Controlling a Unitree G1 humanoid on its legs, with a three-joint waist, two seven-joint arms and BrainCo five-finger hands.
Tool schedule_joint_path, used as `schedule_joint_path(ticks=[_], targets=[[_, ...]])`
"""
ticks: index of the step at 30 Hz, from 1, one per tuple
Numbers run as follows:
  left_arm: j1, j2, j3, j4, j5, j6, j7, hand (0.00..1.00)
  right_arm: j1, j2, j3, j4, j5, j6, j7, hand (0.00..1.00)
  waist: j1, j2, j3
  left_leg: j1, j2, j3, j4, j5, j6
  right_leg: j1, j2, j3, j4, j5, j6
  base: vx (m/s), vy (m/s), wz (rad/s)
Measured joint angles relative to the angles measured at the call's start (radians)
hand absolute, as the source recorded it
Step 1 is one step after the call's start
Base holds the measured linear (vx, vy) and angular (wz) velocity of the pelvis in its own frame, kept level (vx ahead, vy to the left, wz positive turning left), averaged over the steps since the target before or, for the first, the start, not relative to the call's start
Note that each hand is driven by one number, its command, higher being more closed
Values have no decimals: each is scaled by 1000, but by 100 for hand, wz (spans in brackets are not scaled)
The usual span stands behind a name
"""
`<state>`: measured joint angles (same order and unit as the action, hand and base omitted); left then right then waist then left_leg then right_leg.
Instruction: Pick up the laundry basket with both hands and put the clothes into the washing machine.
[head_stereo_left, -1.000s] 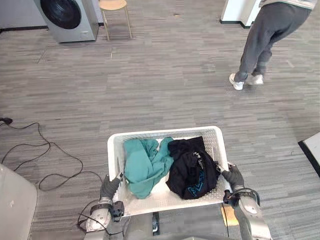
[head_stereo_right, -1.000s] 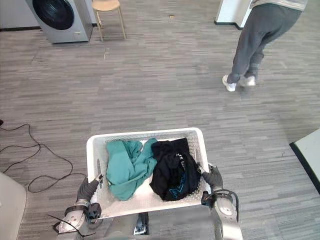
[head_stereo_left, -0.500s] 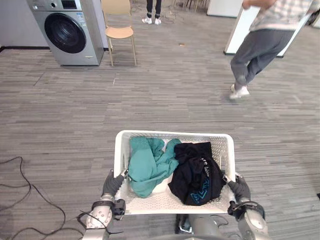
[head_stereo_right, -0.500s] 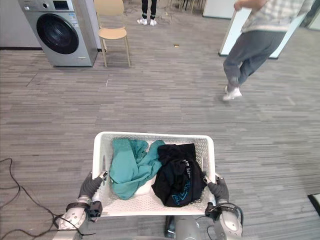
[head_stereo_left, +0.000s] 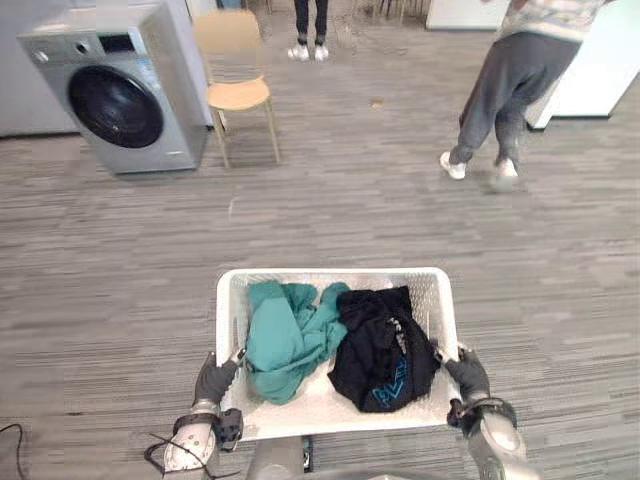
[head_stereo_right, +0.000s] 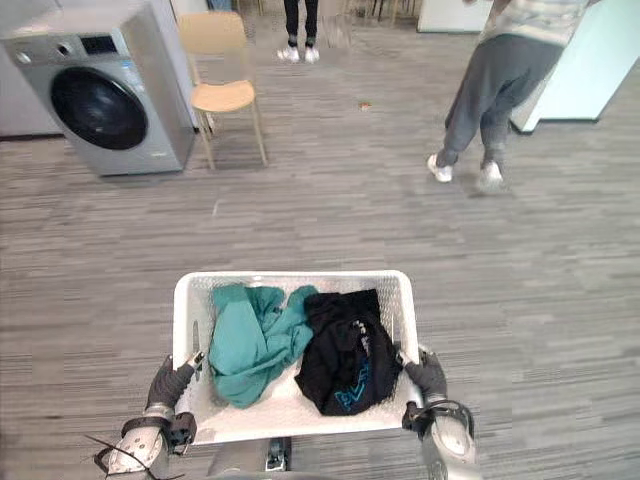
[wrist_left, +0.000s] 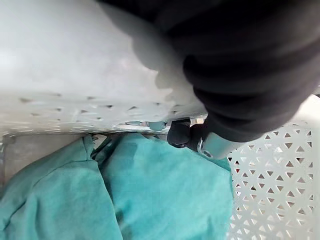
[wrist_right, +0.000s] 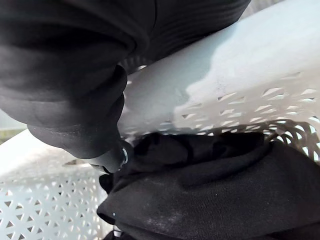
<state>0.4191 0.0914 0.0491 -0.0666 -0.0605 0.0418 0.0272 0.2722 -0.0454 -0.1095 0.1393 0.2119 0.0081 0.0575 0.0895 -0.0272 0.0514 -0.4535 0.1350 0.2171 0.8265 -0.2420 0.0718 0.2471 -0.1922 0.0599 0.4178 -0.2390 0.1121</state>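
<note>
- Holding the basket (head_stereo_left: 335, 272) at both ends keeps it level. Our left hand (head_stereo_left: 215, 380) and right hand (head_stereo_left: 467, 376) seem hooked over its rim, fingertips curled inside, though the covers hide most of them.
- Two clothes lie in it: teal cloth (head_stereo_left: 285, 340) and black cloth (head_stereo_left: 380, 345).
- One washer (head_stereo_left: 115, 95) stands well ahead, beside one chair (head_stereo_left: 240, 85).

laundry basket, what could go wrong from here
The laundry basket is held by the left robot hand and right robot hand at its side rims; a slip could tip the clothes out. The chair stands right beside the washing machine, so the basket might clip it. The machine's door looks shut while both hands are busy.
</note>
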Motion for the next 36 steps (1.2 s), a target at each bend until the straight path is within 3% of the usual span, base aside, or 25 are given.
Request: schedule_joint_path(ticks=[1,2,3,5,6,8,9,11,12,13,14,16,17,18,19,20,22,24,26,27,28,31,33,34,36], targets=[[10,8,-13,-7,-1,0,2,100,13,4,-7,2,0,-1,5,100,10,-11,-1,97,-30,28,-52,-37,6,-87,-14,34,224,150,64,587,318,-37],[20,14,-18,-18,-3,0,2,100,18,6,-8,1,0,-3,8,100,5,-13,-2,165,-49,23,-118,-66,-3,-154,-13,45,366,224,103,713,305,-16],[20,17,-21,-29,-4,-5,3,100,24,13,-11,-1,0,-17,14,100,-17,-27,-1,269,-95,10,-228,-98,2,-271,-14,43,635,245,112,680,167,24],[14,17,-26,-30,-3,-4,2,100,34,20,-16,-2,0,-26,15,100,-33,-34,8,375,-130,7,-307,-101,6,-384,-3,20,820,213,88,731,97,17],[16,22,-38,-30,-3,-2,2,100,48,20,-21,-8,0,-28,19,100,-45,-6,18,491,-132,0,-381,-102,8,-494,39,-33,860,105,-5,617,40,0],[1,28,-41,-31,-3,-2,-1,100,52,28,-28,-24,5,-33,21,100,-66,18,38,584,-115,-15,-434,-106,14,-593,70,-115,733,4,-44,570,-4,33],[-7,35,-46,-31,-3,-2,-3,100,63,28,-39,-32,11,-33,28,100,-82,24,40,627,-102,-25,-452,-112,2,-637,61,-177,566,-8,-62,686,-65,63],[-12,39,-47,-31,-3,-2,-5,100,72,28,-47,-40,13,-37,29,100,-79,23,40,686,-82,-27,-477,-138,-20,-666,53,-254,248,28,-94,652,-118,49],[-10,39,-46,-31,-3,-2,-5,100,73,26,-43,-44,13,-37,29,100,-76,9,34,722,-81,-39,-476,-162,-49,-666,73,-239,69,105,-102,655,-198,52],[-7,29,-49,-12,-3,-2,-5,100,83,17,-38,-42,13,-31,26,100,-81,15,27,757,-64,-103,-454,-175,-67,-650,98,-212,109,223,-126,673,-218,48],[-7,17,-53,0,-3,1,-5,100,86,6,-38,-42,13,-27,24,100,-77,30,17,758,-49,-130,-422,-171,-68,-649,105,-213,149,184,-130,674,-212,38],[-4,-5,-56,0,-3,3,-4,100,75,-23,-38,-47,13,-21,24,100,-73,65,16,698,-11,-173,-250,-116,-91,-635,118,-252,221,94,-154,633,-183,14],[-4,-24,-54,0,-3,4,-5,100,72,-35,-40,-47,14,-20,24,100,-73,97,21,637,16,-194,-94,-6,-114,-595,145,-266,219,56,-168,735,-201,-6],[-3,-31,-50,6,-3,6,-6,100,72,-41,-36,-47,16,-20,24,100,-70,122,35,574,45,-205,67,207,-153,-520,178,-268,174,36,-183,731,-179,-17],[-3,-30,-50,10,-3,6,-8,100,75,-41,-35,-47,17,-19,24,100,-69,126,38,530,60,-216,144,315,-187,-478,198,-267,140,30,-187,584,-98,-30],[-5,-30,-50,12,-3,5,-9,100,75,-39,-35,-46,19,-20,21,100,-64,146,41,440,88,-223,313,314,-183,-399,231,-264,72,27,-192,543,-50,-30],[-5,-29,-45,13,-3,5,-14,100,79,-38,-28,-46,22,-21,12,100,-61,137,47,316,98,-205,440,227,-146,-282,247,-252,-27,27,-192,515,-40,-23],[-5,-29,-46,27,-3,4,-21,100,89,-39,-27,-46,23,-24,8,100,-45,110,42,235,131,-117,325,107,-97,-182,240,-224,-126,30,-188,398,-34,-26],[-5,-31,-46,30,-4,4,-21,100,88,-40,-27,-45,23,-24,6,100,-28,108,43,219,130,-89,66,39,-105,-123,238,-205,-167,30,-188,441,57,-39],[-4,-31,-47,31,-4,4,-21,100,90,-40,-27,-41,23,-25,4,100,-20,110,37,232,108,-93,-154,43,-113,-110,236,-193,-167,27,-183,469,151,-57],[2,-26,-46,33,-4,1,-18,100,88,-36,-17,-37,22,-25,4,100,-17,106,24,275,70,-100,-329,76,-129,-107,220,-178,-147,1,-135,371,144,-48],[2,7,-49,46,-4,1,-18,100,110,-11,-15,-29,19,-22,0,100,-29,36,1,349,15,-66,-443,80,-122,-113,163,-166,-105,8,-84,387,96,0],[10,11,-57,48,-3,2,-19,100,124,-3,-18,-21,19,-21,3,100,-36,44,4,404,22,-62,-499,85,-115,-150,152,-155,-19,1,-82,245,83,0],[33,4,-42,100,-3,-1,-26,100,118,-4,-13,44,10,-2,14,100,-20,3,-22,419,-68,-40,-615,108,-102,-183,51,-115,-249,106,-33,115,35,0],[33,4,-42,100,-3,-1,-26,100,118,-4,-13,44,10,-2,15,100,-20,3,-22,419,-68,-40,-615,108,-101,-183,51,-115,-249,106,-33,0,0,0]])
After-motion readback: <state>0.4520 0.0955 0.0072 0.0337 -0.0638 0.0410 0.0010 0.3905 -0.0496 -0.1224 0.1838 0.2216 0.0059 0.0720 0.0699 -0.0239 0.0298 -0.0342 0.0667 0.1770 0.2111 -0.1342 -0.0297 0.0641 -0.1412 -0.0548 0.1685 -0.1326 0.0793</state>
